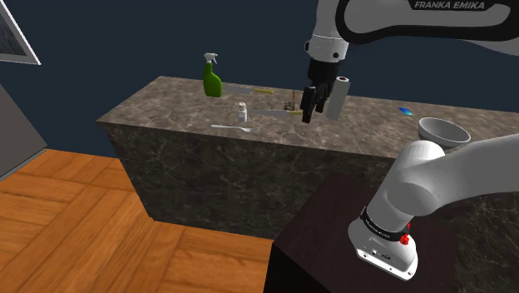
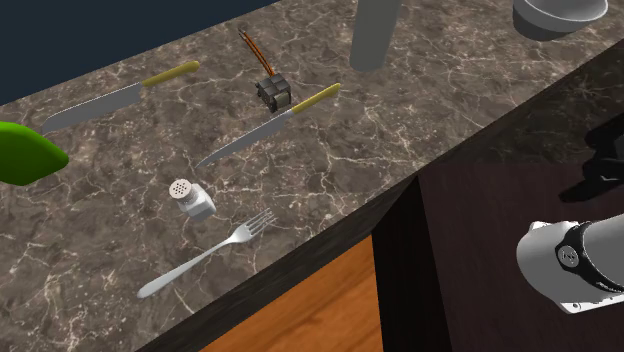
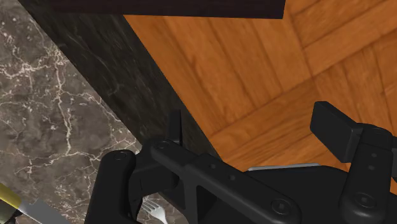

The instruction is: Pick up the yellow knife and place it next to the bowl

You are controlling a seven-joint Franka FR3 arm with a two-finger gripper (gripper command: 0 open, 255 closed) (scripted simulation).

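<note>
Two knives with yellow handles lie on the dark marble counter (image 1: 166,104). The nearer knife (image 2: 262,126) (image 1: 270,111) lies beside a small dark object (image 2: 273,92); its blade also shows in the wrist view (image 3: 35,213). The other knife (image 2: 110,97) (image 1: 252,87) lies farther back, by the green spray bottle (image 1: 213,76). A grey bowl (image 1: 442,131) (image 2: 560,15) stands near the counter's end closest to the stand. My black gripper (image 1: 307,115) (image 3: 254,127) hangs in front of the counter, open and holding nothing.
A white shaker (image 2: 190,198) (image 1: 242,111) and a fork (image 2: 205,255) (image 1: 229,126) lie near the counter's front edge. A pale upright cylinder (image 1: 338,96) (image 2: 375,35) stands behind the gripper. A small blue item (image 1: 405,111) lies beyond the bowl. Wooden floor (image 1: 100,216) lies below.
</note>
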